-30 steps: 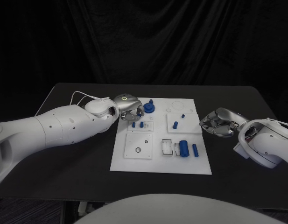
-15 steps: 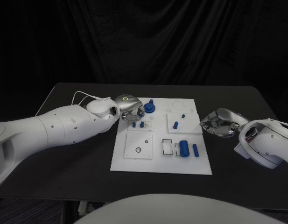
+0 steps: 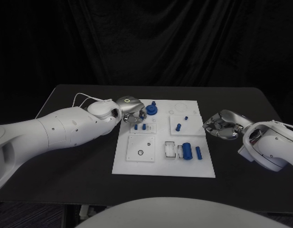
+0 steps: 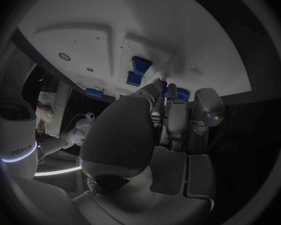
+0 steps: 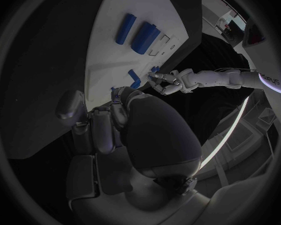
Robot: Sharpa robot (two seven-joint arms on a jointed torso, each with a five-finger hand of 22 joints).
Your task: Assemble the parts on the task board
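A black table (image 3: pixel 71 161) carries everything — its top is dark and matte, with rounded corners at the far edge. The white task board (image 3: pixel 161 168) lies flat on it near the middle, a long rectangle running from close to the far edge towards the near edge, its sides roughly square with the table's. Bare black surface shows on both sides of the board — a wide strip towards the left edge and another towards the right edge.
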